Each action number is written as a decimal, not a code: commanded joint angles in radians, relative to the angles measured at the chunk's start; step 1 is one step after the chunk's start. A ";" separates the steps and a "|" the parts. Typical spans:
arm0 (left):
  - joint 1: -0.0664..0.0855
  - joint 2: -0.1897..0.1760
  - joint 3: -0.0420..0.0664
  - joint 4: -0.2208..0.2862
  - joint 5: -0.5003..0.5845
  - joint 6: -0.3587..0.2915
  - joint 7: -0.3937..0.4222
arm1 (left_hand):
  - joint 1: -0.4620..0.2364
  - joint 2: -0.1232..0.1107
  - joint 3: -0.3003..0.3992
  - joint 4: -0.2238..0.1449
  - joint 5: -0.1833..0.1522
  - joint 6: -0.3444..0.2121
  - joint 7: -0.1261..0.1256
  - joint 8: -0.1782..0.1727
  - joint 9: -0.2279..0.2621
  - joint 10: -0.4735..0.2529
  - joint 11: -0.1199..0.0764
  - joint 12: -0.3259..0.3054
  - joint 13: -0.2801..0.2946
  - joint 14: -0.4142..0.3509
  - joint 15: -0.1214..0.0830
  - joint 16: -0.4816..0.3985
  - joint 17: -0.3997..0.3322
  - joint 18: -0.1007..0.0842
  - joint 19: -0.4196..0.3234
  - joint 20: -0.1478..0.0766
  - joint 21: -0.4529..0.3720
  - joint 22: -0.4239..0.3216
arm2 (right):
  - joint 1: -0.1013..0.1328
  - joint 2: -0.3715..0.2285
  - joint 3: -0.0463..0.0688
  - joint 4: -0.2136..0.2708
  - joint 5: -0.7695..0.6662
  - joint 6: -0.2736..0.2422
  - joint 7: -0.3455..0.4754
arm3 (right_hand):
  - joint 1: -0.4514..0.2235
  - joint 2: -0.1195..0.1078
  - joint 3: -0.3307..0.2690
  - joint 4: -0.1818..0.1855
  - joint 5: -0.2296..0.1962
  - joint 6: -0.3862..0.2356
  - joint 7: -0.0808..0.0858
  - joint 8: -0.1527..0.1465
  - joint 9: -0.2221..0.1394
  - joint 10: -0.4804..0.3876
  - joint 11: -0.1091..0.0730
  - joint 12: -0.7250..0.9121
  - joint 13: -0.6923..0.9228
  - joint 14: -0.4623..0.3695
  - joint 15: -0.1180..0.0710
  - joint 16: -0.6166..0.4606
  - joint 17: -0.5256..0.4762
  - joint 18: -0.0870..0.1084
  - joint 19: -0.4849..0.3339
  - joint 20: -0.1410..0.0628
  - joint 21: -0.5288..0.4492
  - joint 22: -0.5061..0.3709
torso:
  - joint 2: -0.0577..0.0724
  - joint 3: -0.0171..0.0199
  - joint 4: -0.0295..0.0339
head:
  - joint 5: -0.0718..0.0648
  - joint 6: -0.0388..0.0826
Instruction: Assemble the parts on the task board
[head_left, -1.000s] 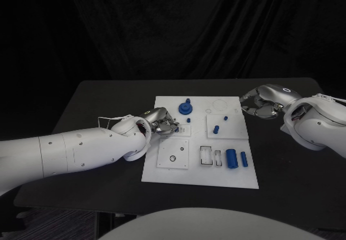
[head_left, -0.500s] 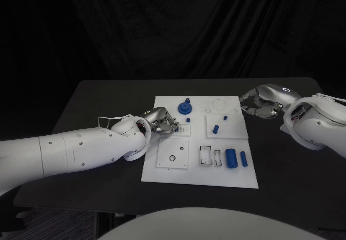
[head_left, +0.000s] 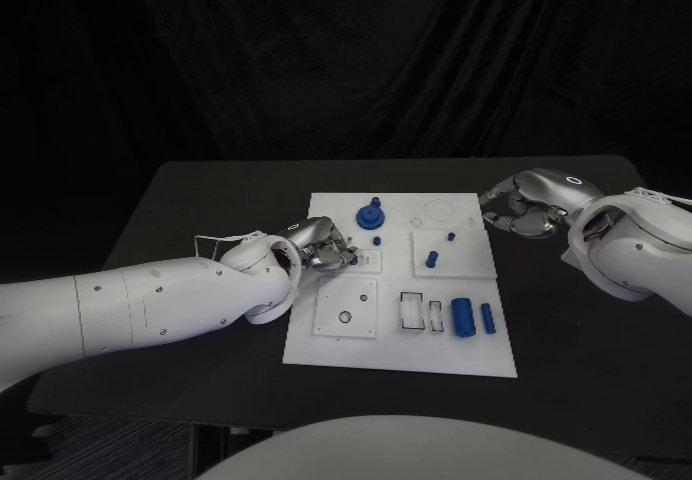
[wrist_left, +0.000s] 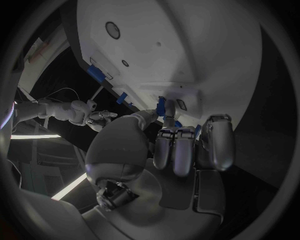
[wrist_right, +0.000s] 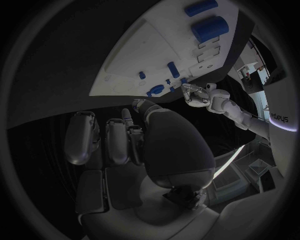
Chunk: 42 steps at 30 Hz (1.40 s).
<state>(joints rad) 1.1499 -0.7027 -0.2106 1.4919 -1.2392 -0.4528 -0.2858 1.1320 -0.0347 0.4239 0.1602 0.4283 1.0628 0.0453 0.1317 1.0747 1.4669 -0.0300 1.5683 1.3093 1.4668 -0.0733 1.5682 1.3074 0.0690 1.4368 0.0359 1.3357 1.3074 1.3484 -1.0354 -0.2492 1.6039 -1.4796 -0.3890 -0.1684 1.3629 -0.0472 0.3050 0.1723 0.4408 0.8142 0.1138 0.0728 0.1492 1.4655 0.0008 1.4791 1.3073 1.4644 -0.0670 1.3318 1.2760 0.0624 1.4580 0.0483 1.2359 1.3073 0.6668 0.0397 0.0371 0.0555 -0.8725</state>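
Observation:
The white task board (head_left: 397, 345) lies mid-table. My left hand (head_left: 325, 244) hovers over its left side at a small inset plate and pinches a small blue part (wrist_left: 161, 106) between thumb and fingertips, right at the board (wrist_left: 187, 45). My right hand (head_left: 521, 213) hangs just off the board's right edge with its fingers curled in and nothing seen in them; the same is seen of the right hand (wrist_right: 125, 135) in its own wrist view. On the board stand a blue knobbed disc (head_left: 371, 214), small pegs (head_left: 431, 259) and two blue cylinders (head_left: 463, 316).
An inset plate with a round hole (head_left: 346, 318) sits at the board's near left, with rectangular slots (head_left: 414, 311) beside it and a round outline (head_left: 438, 210) at the far right. Black tabletop (head_left: 216, 200) runs around the board.

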 joint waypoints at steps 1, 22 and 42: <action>-0.005 -0.001 -0.002 0.002 0.001 0.019 0.003 | -0.003 0.003 0.002 0.002 -0.005 -0.001 -0.006 0.003 0.000 0.104 -0.001 0.002 0.261 0.104 -0.006 0.003 0.263 -0.003 -0.001 -0.003 -0.005 0.121 | -0.003 -0.001 0.001 0.001 -0.002 0.003 -0.014 | -0.008 -0.003 0.006 0.000 0.004 0.003 -0.004 -0.004 -0.001 0.010 0.005 -0.003 0.163 0.038 0.006 -0.006 -0.001 0.010 -0.009 0.000 -0.007 0.164 | 0.000 0.0000 -0.0001 | 0.002 0.000; -0.008 0.007 -0.002 -0.009 0.001 0.030 0.021 | -0.017 0.007 -0.005 0.025 -0.079 -0.004 -0.005 0.001 0.001 0.104 0.001 0.002 0.261 0.104 -0.004 0.003 0.263 -0.002 -0.003 -0.002 -0.011 0.121 | -0.005 -0.001 0.001 -0.001 0.002 0.004 -0.013 | -0.008 -0.003 0.006 0.000 0.004 0.003 -0.004 -0.004 -0.001 0.010 0.005 -0.003 0.163 0.038 0.006 -0.006 -0.001 0.010 -0.009 0.000 -0.007 0.164 | 0.001 -0.0010 0.0001 | 0.001 0.000; -0.012 0.013 -0.002 -0.020 0.001 0.001 0.035 | 0.018 0.008 0.019 0.002 -0.003 -0.007 -0.006 0.004 0.009 0.104 -0.001 0.002 0.261 0.104 -0.006 0.003 0.263 -0.002 -0.002 -0.003 -0.014 0.123 | -0.005 -0.003 0.001 -0.001 0.003 0.004 -0.012 | -0.011 -0.005 0.010 -0.001 0.004 0.002 -0.004 -0.004 -0.002 0.009 0.005 -0.005 0.161 0.038 0.006 -0.007 -0.002 0.011 -0.009 0.000 -0.011 0.163 | 0.002 0.0003 -0.0001 | 0.000 0.000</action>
<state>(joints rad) 1.1450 -0.6919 -0.2085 1.4731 -1.2406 -0.4584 -0.2633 1.1320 -0.0308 0.4311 0.1666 0.4105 1.0574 0.0432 0.1363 1.0827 1.4669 -0.0300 1.5683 1.3094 1.4668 -0.0733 1.5682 1.3075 0.0690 1.4368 0.0359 1.3277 1.3074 1.3454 -1.0365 -0.2492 1.6022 -1.4751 -0.3880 -0.1684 1.3589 -0.0513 0.3121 0.1709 0.4408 0.8142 0.1138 0.0728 0.1483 1.4655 0.0008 1.4792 1.3073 1.4644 -0.0670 1.3283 1.2750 0.0624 1.4581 0.0483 1.2275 1.3073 0.6684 0.0396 0.0368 0.0555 -0.8725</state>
